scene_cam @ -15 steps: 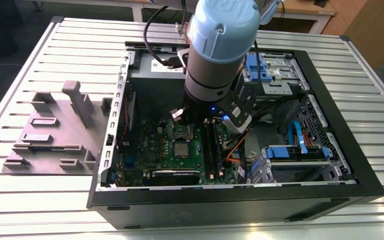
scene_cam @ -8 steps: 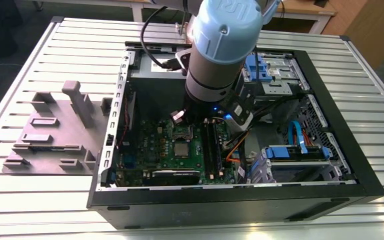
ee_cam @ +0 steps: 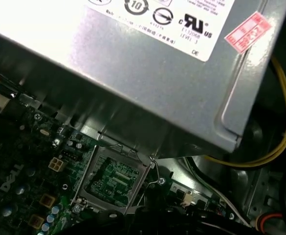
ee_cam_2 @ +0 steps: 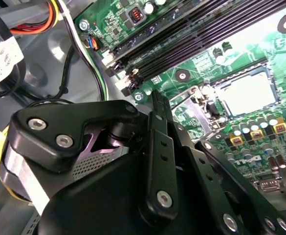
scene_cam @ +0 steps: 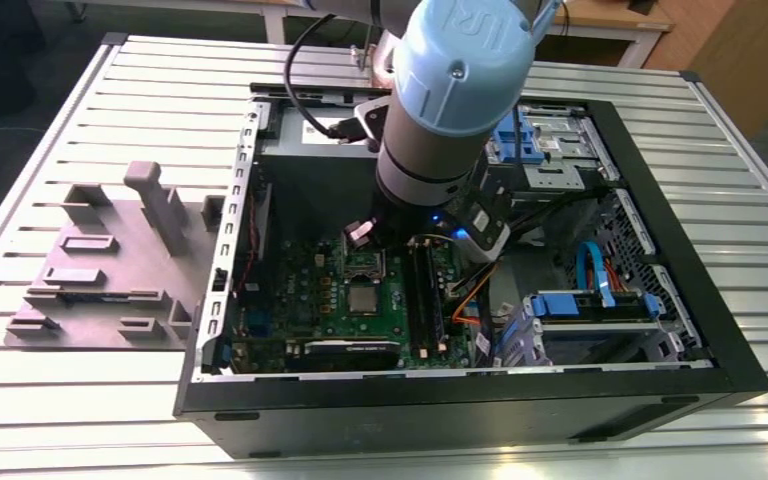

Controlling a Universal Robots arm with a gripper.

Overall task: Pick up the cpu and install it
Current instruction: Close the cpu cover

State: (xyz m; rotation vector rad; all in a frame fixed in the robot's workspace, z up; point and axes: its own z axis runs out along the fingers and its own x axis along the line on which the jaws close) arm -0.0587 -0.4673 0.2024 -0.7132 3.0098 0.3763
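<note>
Gripper (ee_cam_2: pixel 157 105) black linkage closest, jaw state: cannot tell. Silvery cpu (ee_cam_2: pixel 245 93) lies flat in framed recess on green motherboard (ee_cam_2: pixel 201 61), apart from gripper. Grey metal box (ee_cam: pixel 147 83) has white label (ee_cam: pixel 59 24) with printed marks and a red sticker (ee_cam: pixel 248 32).

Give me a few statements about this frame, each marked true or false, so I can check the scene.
1. The computer case lies open on the slatted table. True.
2. The cpu sits on the table outside the case. False: the cpu lies flat on the green board inside it.
3. The arm reaches down into the case. True.
4. The grey fixture stands at the exterior view's right of the case. False: the grey fixture is at the exterior view's left.
5. In the first wrist view, a grey metal box with a white label sits close to the framed socket. True.
</note>
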